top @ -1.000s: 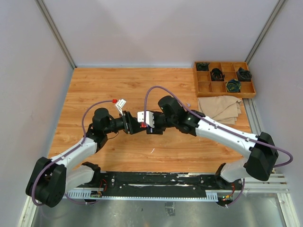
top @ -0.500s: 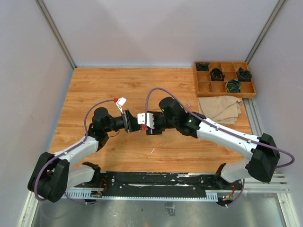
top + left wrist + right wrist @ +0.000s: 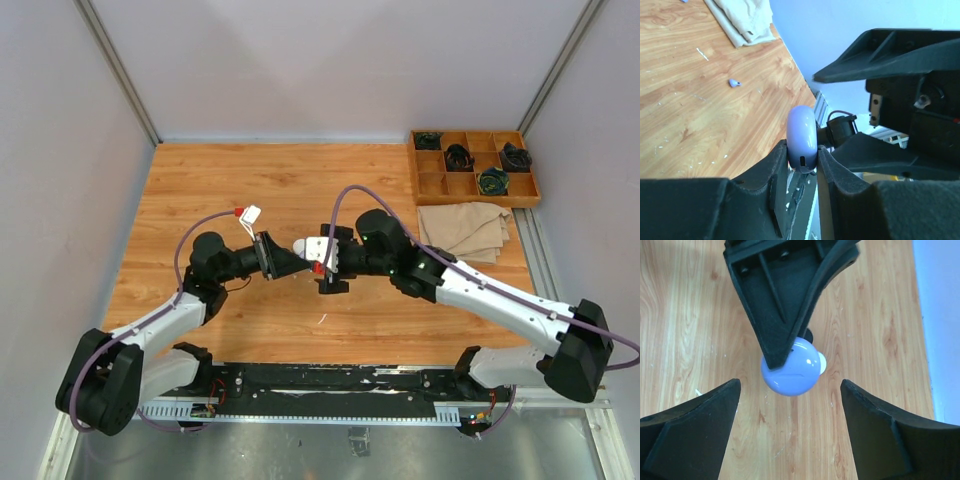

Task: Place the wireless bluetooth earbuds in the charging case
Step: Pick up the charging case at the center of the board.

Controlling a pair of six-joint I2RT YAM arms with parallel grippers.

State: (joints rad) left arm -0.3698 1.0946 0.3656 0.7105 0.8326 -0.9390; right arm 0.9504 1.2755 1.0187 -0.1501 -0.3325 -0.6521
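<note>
My left gripper [image 3: 296,256] is shut on a round lilac charging case [image 3: 301,246] and holds it on edge above the table. In the left wrist view the case [image 3: 801,139] sits pinched between the two pads, closed, at my gripper [image 3: 801,152]. My right gripper [image 3: 326,260] is open and faces the case from the right, a little apart from it. In the right wrist view the case [image 3: 790,367] hangs between my spread right gripper [image 3: 789,390], with a small white piece [image 3: 822,364] at its edge. A lilac earbud [image 3: 734,82] lies on the wood.
A wooden compartment tray [image 3: 475,168] with dark items stands at the back right. A folded beige cloth [image 3: 465,230] lies in front of it and shows in the left wrist view [image 3: 747,20]. Both arms meet over the table's middle.
My right gripper has drawn back to the right off the case and opened its jaws wide. My left gripper still holds the case and has barely moved.
</note>
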